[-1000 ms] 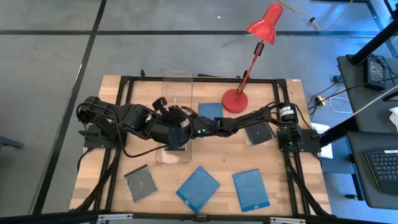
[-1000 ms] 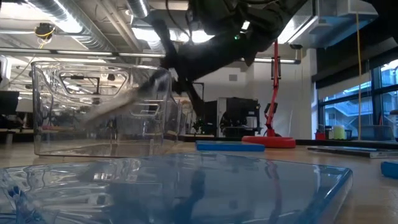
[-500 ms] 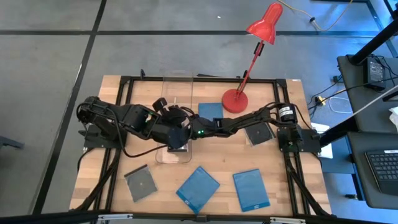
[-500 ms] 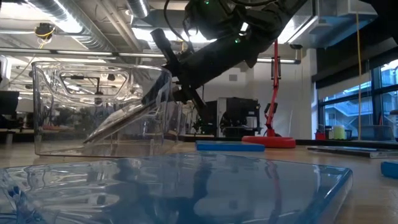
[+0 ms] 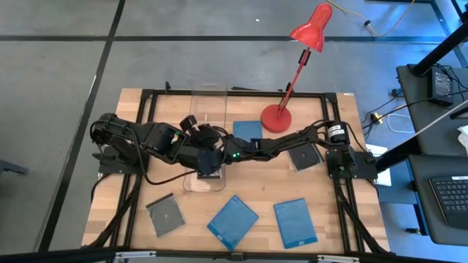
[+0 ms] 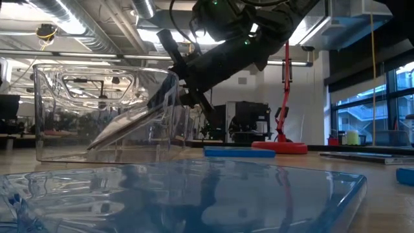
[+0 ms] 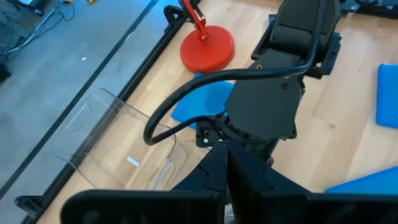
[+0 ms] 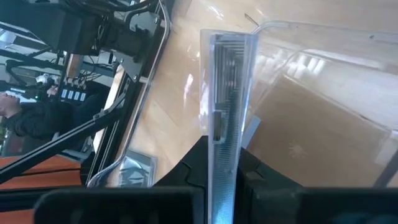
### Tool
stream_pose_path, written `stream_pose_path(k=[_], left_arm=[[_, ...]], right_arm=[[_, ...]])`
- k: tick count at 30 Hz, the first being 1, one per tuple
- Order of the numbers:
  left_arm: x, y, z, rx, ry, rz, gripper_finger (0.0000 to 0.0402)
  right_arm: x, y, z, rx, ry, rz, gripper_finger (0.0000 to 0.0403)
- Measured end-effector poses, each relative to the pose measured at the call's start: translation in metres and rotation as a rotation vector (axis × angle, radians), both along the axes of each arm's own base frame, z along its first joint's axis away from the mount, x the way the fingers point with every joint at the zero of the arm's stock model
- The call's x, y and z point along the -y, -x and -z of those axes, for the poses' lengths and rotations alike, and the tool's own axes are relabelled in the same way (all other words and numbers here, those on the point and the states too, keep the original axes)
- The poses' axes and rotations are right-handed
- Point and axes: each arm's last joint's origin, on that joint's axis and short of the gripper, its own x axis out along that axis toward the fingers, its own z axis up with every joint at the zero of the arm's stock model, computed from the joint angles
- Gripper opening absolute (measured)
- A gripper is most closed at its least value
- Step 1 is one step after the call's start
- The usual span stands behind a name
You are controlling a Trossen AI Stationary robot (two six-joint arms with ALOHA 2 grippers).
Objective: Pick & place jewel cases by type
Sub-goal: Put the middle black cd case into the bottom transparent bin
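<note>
Above table, right claw gripping case.

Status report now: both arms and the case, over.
Right gripper shut on clear case, tilted into bin. Left gripper shut, empty, high above it. Nothing blocking.

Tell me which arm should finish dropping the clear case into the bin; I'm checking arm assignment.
Right. The right gripper is shut on the clear jewel case, which leans tilted inside the clear bin. The left gripper is shut, holding nothing, high above the bin.
</note>
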Motion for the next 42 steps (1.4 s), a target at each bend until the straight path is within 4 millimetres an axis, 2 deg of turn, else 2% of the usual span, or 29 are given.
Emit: stream_pose_path(k=[15, 26, 30, 36, 42], left_arm=[[0.001, 0.0, 0.001, -0.013, 0.037, 0.021, 0.0004], [0.001, 0.0, 0.001, -0.012, 0.034, 0.02, 0.0004], [0.001, 0.0, 0.001, -0.012, 0.033, 0.02, 0.0004], [0.001, 0.0, 0.001, -0.015, 0.041, 0.024, 0.0004], [0.001, 0.0, 0.001, -0.014, 0.036, 0.021, 0.0004]], right_arm=[[-0.001, 0.0, 0.0, 0.003, -0.011, -0.025, 0.0035], [-0.001, 0.0, -0.003, 0.017, -0.011, -0.033, 0.0112], [-0.001, -0.001, -0.005, 0.04, 0.047, -0.064, 0.0117], [-0.002, 0.001, -0.008, 0.031, 0.04, -0.095, 0.0118], [-0.002, 0.003, -0.022, 0.064, 0.125, -0.143, 0.0118]])
